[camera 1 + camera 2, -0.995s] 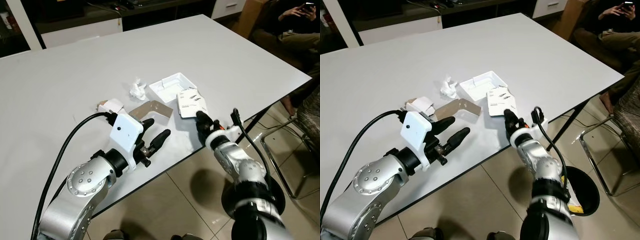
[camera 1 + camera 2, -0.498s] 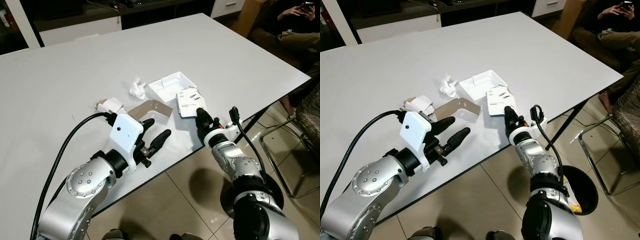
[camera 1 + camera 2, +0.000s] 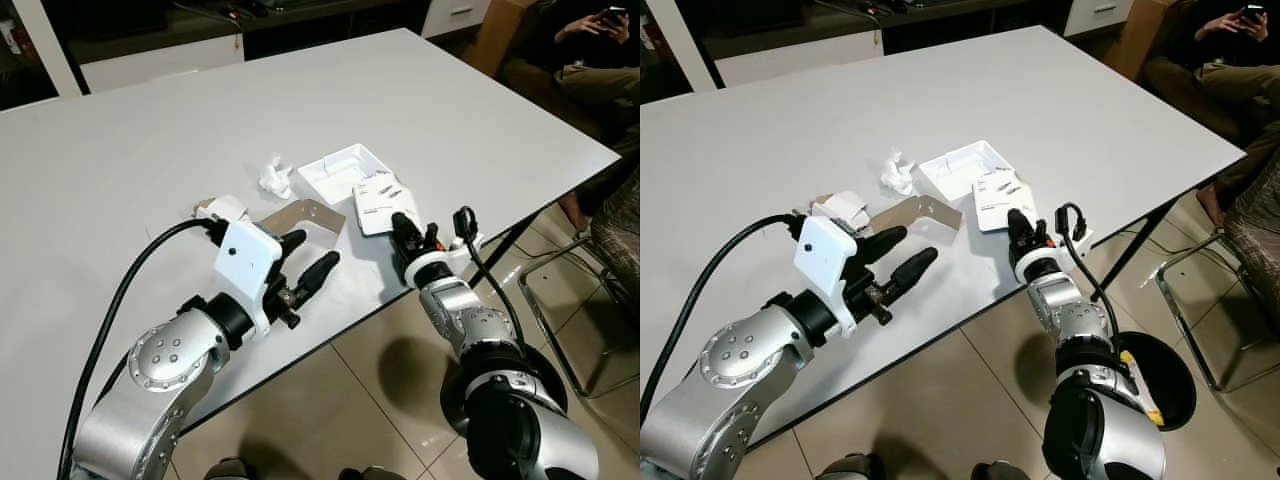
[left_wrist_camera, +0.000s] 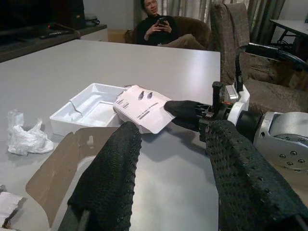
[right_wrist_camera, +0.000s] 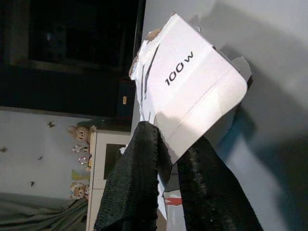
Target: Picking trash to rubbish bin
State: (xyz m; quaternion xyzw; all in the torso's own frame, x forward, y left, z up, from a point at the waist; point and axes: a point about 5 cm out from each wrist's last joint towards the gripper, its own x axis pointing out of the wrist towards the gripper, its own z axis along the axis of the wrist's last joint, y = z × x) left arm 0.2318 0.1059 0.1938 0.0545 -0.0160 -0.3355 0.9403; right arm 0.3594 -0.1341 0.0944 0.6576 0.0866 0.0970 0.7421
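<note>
A grey table (image 3: 150, 130) carries a small cluster of litter near its front edge. The landmark is the white tray (image 3: 338, 172), an open shallow plastic insert lying flat. Just beside it, toward the robot's left, sits a crumpled tissue (image 3: 272, 176). In front of the tray, closer to the robot, lies a flat brown cardboard piece (image 3: 303, 215), and beyond that, farther to the left of the tray, a small torn box (image 3: 221, 209) in white and brown.

Touching the tray's front right corner is the white card sleeve (image 3: 378, 203), printed with small lettering; the right wrist view shows "100 w" on it (image 5: 192, 91). The right gripper (image 3: 404, 234) has its 2 black fingers closed on the near edge of this sleeve, pinching it, with the sleeve tilted up off the table.

The left gripper (image 3: 303, 262) hovers above the table in front of the cardboard piece, on the near left of the tray, its 2 fingers spread well apart and holding nothing.

On the floor beyond the table edge, right of the tray, stands a black rubbish bin (image 3: 1160, 380). A seated person (image 3: 590, 50) holds a phone at the far right.
</note>
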